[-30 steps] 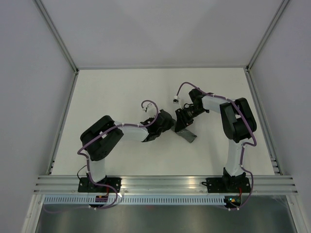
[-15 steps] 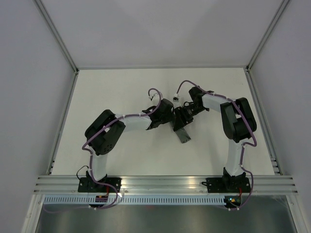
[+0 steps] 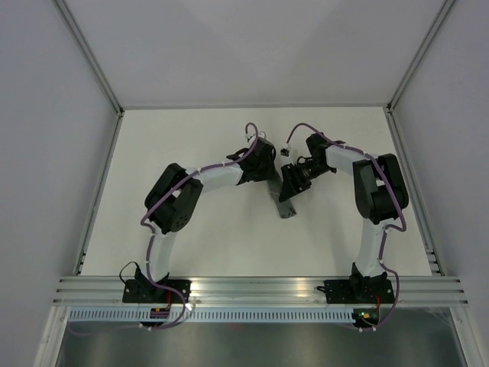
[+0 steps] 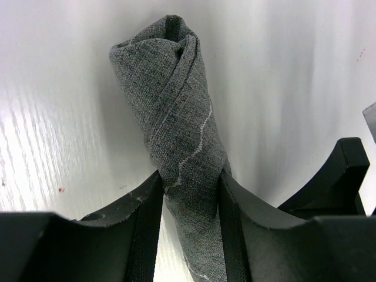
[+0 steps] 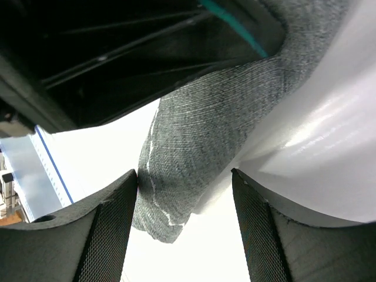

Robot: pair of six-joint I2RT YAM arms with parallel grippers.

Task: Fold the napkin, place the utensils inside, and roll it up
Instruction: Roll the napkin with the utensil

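The dark grey napkin (image 3: 286, 207) lies on the table as a tight roll between my two grippers. My left gripper (image 4: 189, 183) is shut on the roll (image 4: 176, 106), which sticks out past its fingers, twisted, with the light hem line winding along it. My right gripper (image 5: 185, 183) is open around the other end of the roll (image 5: 205, 141); its left finger touches the cloth and its right finger stands apart. A teal strip (image 5: 235, 23) shows on my left gripper's black finger. In the top view my left gripper (image 3: 272, 183) and my right gripper (image 3: 293, 183) almost meet.
The white table (image 3: 191, 138) has raised grey walls at the back and both sides. An aluminium rail (image 3: 252, 287) runs along the near edge by the arm bases. Purple cables loop over both wrists.
My left arm has swung away from the near edge and rightward, up against the right gripper. The napkin roll has turned from slanted to nearly upright and looks narrower.
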